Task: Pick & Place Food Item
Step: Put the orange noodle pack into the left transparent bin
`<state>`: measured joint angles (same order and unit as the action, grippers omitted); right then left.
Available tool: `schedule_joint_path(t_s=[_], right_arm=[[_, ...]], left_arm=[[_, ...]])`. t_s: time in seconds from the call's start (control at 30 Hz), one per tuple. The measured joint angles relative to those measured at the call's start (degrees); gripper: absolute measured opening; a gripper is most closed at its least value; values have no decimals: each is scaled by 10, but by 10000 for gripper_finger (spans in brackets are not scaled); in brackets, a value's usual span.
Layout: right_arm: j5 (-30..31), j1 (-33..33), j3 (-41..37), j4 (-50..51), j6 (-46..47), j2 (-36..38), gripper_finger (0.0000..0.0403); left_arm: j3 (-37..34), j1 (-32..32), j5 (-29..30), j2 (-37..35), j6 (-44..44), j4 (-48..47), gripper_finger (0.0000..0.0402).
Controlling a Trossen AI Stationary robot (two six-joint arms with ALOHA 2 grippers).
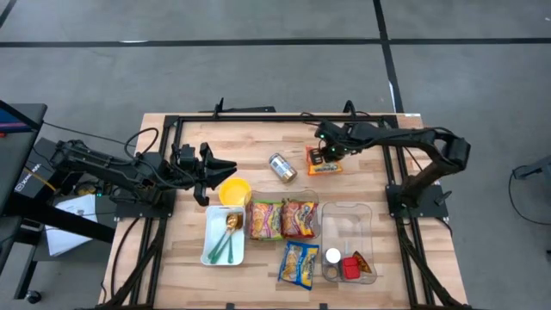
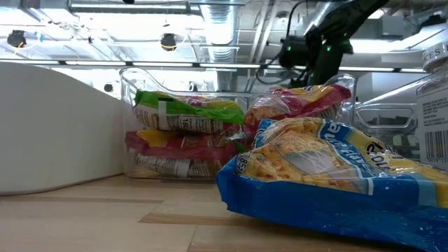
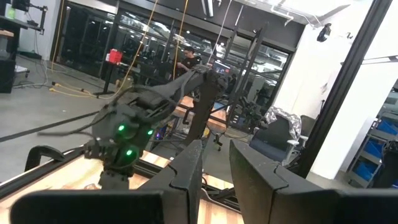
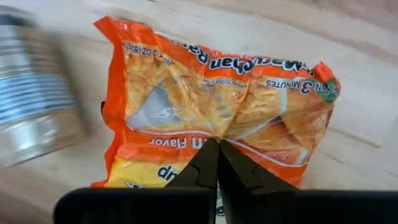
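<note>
Because the right gripper point(image 4: 218, 144) is pinched shut on only a fold of the noodle packet point(image 4: 211, 109), lifting may tear it free.

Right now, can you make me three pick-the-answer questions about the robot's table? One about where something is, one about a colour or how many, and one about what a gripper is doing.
1. Where is the can?
A. In the clear bin
B. On the table beside the orange packet
C. On the white tray

2. What colour is the bowl?
A. Yellow
B. Green
C. Purple

3. What is the right gripper doing?
A. Open above the can
B. Holding a spoon
C. Shut on the orange packet

Answers:
1 B: the can lies on bare wood next to the packet.
2 A: the bowl by the left gripper is yellow.
3 C: its fingers pinch the packet's wrapper.
</note>
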<state>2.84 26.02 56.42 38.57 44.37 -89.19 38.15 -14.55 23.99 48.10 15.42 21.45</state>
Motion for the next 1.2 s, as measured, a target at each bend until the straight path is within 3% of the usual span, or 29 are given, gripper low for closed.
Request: schedule_joint_path(t_s=[0.3,0.57,0.87,1.2], right_arm=[[-3,-43,1,2,-51,98,0],[-61,-133,2,-18,-109,154,0],[-62,-241,59,-20,-141,158,0],[-90,-279,163,42,-251,136,0]], left_arm=[[0,0,13,0,-15,0,76],[0,9,36,0,-28,-20,76],[0,25,35,0,-28,-31,76],[0,24,34,0,-29,-55,76]])
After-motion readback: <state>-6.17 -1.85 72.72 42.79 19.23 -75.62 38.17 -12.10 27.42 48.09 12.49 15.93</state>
